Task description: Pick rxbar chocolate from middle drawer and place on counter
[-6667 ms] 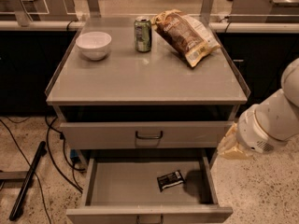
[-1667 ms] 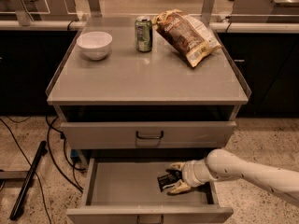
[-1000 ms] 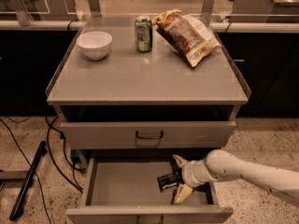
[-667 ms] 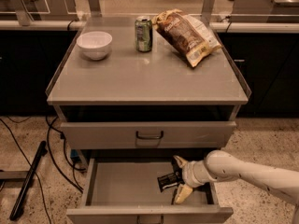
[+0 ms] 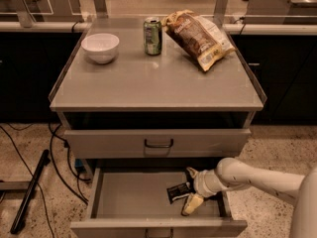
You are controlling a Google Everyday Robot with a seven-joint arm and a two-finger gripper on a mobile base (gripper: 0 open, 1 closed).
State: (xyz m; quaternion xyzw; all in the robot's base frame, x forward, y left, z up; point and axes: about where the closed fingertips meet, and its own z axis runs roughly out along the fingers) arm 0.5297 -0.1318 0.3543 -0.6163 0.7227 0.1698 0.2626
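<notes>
Straddling rxbar chocolate [image 5: 177,191], gripper [image 5: 191,188] in drawer [image 5: 130,198]

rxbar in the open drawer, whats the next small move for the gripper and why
Probably close the gripper: its fingers stand apart on either side of the right end of the small black-wrapped snack bar, which lies flat on the floor of the grey metal middle drawer, so a grip looks ready.

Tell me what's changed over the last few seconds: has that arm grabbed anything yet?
The arm came down from the right side into the middle drawer. Its gripper now sits open at the rxbar chocolate, not gripping it. The bar lies where it was; bowl, can and chip bag on the counter are unmoved.
</notes>
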